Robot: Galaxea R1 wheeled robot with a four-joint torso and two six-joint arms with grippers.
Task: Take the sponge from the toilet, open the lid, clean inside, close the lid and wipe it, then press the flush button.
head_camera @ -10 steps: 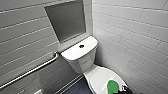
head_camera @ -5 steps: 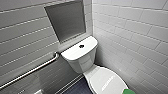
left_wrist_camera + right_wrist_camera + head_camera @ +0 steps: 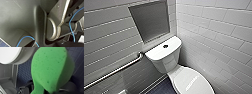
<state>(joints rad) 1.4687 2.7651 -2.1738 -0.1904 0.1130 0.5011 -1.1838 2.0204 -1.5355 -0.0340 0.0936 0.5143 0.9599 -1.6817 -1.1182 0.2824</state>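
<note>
I am holding the sponge (image 3: 50, 69) in my right tool (image 3: 50, 90), which is closing narrowly on its lower end. The pad is bulging and folding above the pinch, hanging over the dark blue floor (image 3: 23, 72) just beside the white rim of the toilet (image 3: 10, 54). My left tool is wide open. From the head view I am looking down on the lid (image 3: 191, 81), which is lying shut on the bowl, with the flush button (image 3: 165, 46) sitting dark and round in the middle of the tank top. I am judging that the pick-up is done and the lid is the step in hand. To do it well, I am thinking the pinch should be firm enough that the soft foam is not slipping, yet not so hard that the working face is crumpling. The lid's front edge will want catching from below, because glazed, rounded surfaces are offering little purchase. The sponge is looking porous, matte and springy. The toilet is looking hard, glossy and smoothly curved, set against flat, grouted wall tiles (image 3: 214, 30) and a slim metal grab bar (image 3: 116, 70).
</note>
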